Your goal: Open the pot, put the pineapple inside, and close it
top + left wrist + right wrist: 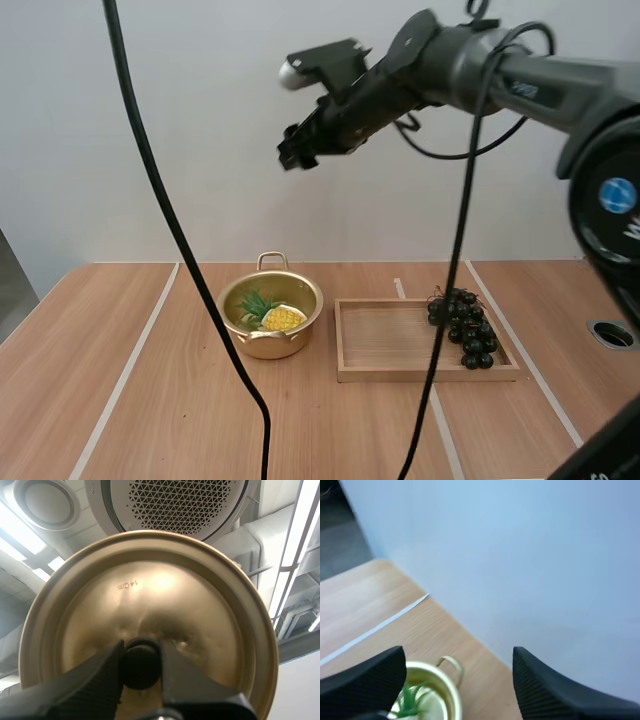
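Gold-coloured and lidless, the pot (270, 315) sits on the tabletop (150, 400) in the high view, with the pineapple (280, 318) already inside it, yellow body low against the wall and green leaves fanned toward the pot's middle. Just beside the pot lies a wooden tray (380, 345), a bunch of dark grapes (462, 328) resting at its right end. The right gripper (295, 150) hangs high above the tabletop, well apart from everything on it.

From the left wrist, the left gripper (142, 655) is seen clamped on the lid's black knob (141, 667), its ribbed fingers (90, 680) pinching it from both sides. The lid (150, 590) is a round disc of dull brass tone with a raised rim, its face turned to the camera.

From the right wrist, the right gripper (457, 650) has its fingers (365, 677) standing wide apart and holding nothing; beyond them the pot's rim, one loop handle and the pineapple's green leaves can be made out.

By this evidence two of three steps look complete: the pot is open and the fruit is in. What remains, it appears, is for the left arm to bring the lid over the rim and seat it.
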You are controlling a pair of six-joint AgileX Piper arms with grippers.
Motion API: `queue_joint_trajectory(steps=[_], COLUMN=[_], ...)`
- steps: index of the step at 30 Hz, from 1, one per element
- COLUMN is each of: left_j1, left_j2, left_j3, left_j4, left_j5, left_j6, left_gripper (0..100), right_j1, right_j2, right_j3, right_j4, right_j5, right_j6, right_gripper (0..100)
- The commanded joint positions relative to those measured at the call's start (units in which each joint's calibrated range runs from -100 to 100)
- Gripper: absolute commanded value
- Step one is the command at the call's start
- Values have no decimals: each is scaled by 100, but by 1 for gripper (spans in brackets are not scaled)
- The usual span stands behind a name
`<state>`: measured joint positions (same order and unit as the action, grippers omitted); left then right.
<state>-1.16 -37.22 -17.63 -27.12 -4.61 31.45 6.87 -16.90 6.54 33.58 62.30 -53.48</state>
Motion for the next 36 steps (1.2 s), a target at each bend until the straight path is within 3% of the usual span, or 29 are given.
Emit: queue_joint_trajectory(steps=[1, 9, 17, 24, 36], left_j1=[1, 1, 1, 1, 1], left_j2=[-46, -46, -46, -34, 507], left_j3=[-44, -44, -44, -44, -29], left_j4=[5, -2, -2, -2, 86], left_j5=[-25, 342, 1097, 1692, 6225], left_j6=[0, -18, -192, -506, -919], left_gripper=[0, 0, 0, 0, 0], right_j1=[-300, -1049, -1086, -1086, -1086], right_j2=[-578, -1745, -2649, -3226, -3810], right_j3=[-19, -19, -19, -19, -19], right_j4=[267, 678, 722, 722, 710], right_j5=[-915, -2790, -4826, -5799, -6088], right_j6=[105, 433, 433, 424, 354], right_gripper=[100, 100, 100, 100, 100])
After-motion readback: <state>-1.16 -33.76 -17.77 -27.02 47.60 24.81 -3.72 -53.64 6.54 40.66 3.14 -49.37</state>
